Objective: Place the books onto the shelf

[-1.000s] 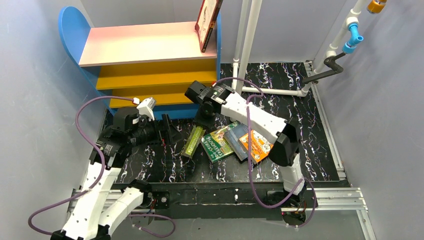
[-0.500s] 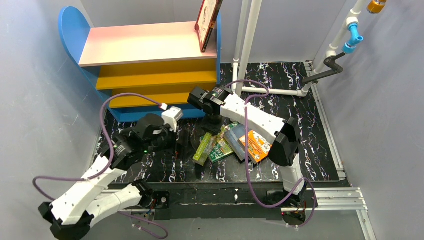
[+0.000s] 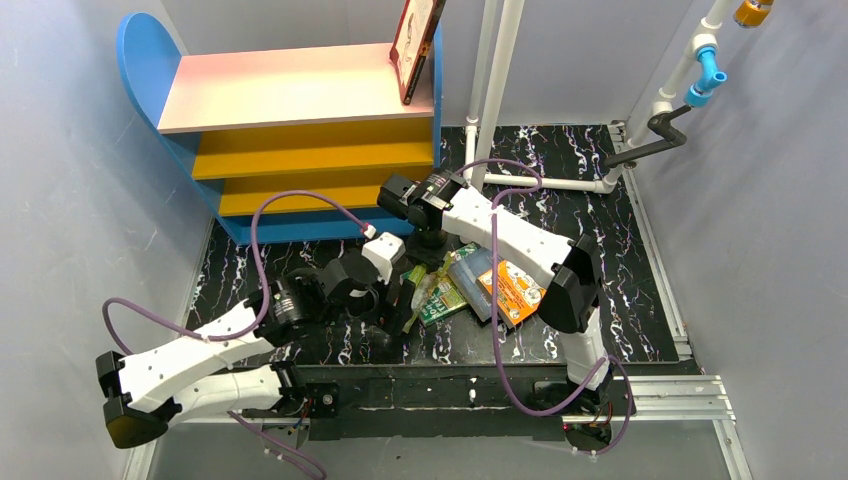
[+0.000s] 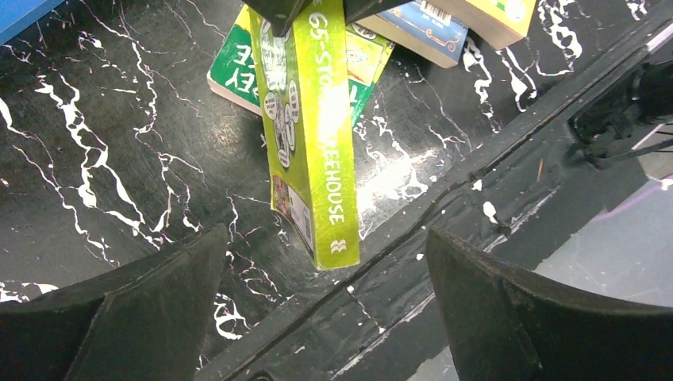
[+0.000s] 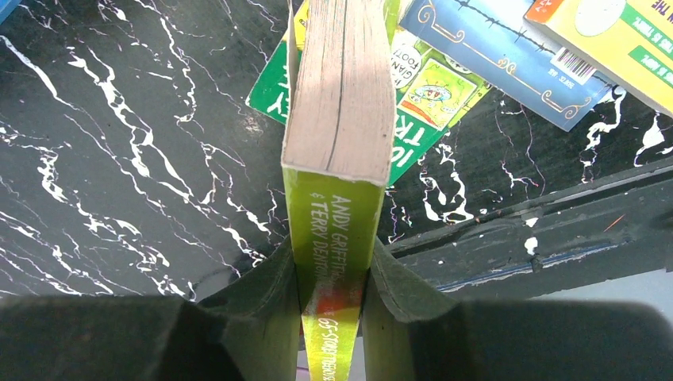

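Observation:
My right gripper (image 5: 333,262) is shut on the spine end of the lime-green book (image 5: 341,103), holding it on edge just above the black table. The top view shows that gripper (image 3: 432,248) over the pile of books. My left gripper (image 4: 324,242) stands open, its fingers either side of the lime-green book's (image 4: 317,135) free end without touching it. The green book with yellow lettering (image 3: 447,297), the dark blue book (image 3: 476,268) and the orange book (image 3: 515,290) lie flat, overlapping. A red-bordered book (image 3: 415,45) stands on the shelf's (image 3: 280,90) pink top, against its right blue side.
White pipes (image 3: 495,90) rise just right of the shelf, with a horizontal one along the table's back. A black rail (image 4: 492,159) marks the table's near edge, close under the held book. The left arm's purple cable (image 3: 300,200) loops in front of the shelf's lowest board.
My left arm has swung right from in front of the shelf to the lime-green book, gripper staying open. The right gripper has shifted the book a little right and turned it somewhat.

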